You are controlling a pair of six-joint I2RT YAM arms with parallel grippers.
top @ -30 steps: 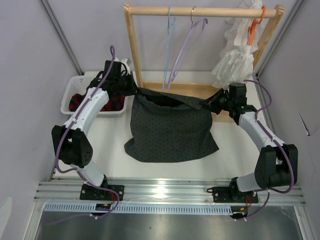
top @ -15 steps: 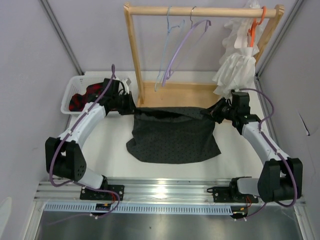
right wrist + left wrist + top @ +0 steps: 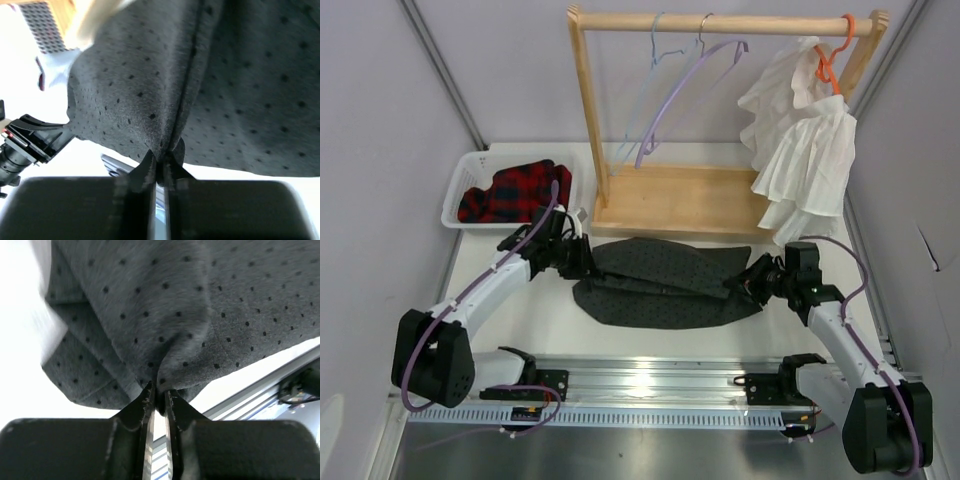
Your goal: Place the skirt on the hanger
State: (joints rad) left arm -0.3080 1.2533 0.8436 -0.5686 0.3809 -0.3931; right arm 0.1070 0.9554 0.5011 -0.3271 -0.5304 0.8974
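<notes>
Pinching the skirt (image 3: 665,285) by a fold at each end, my left gripper (image 3: 159,392) and right gripper (image 3: 160,162) keep it spread across the table (image 3: 670,342), below the hanger (image 3: 641,95) on the rack (image 3: 760,21).

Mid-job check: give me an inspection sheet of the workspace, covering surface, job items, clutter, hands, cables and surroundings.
Surface: white table, cloth bunched across its middle.
Job's things: skirt lies crumpled on the table, not on the hanger; pale blue hanger hangs bare on the wooden rack.
Clutter: lavender hanger beside the blue one; white garment on orange hanger, rail's right end; plaid garment in white basket, far left.
Hands: left hand pinches the skirt's left end, right hand its right end.
Cables: purple cable along each arm; no snag seen.
Surroundings: grey walls; metal rail at near edge.
</notes>
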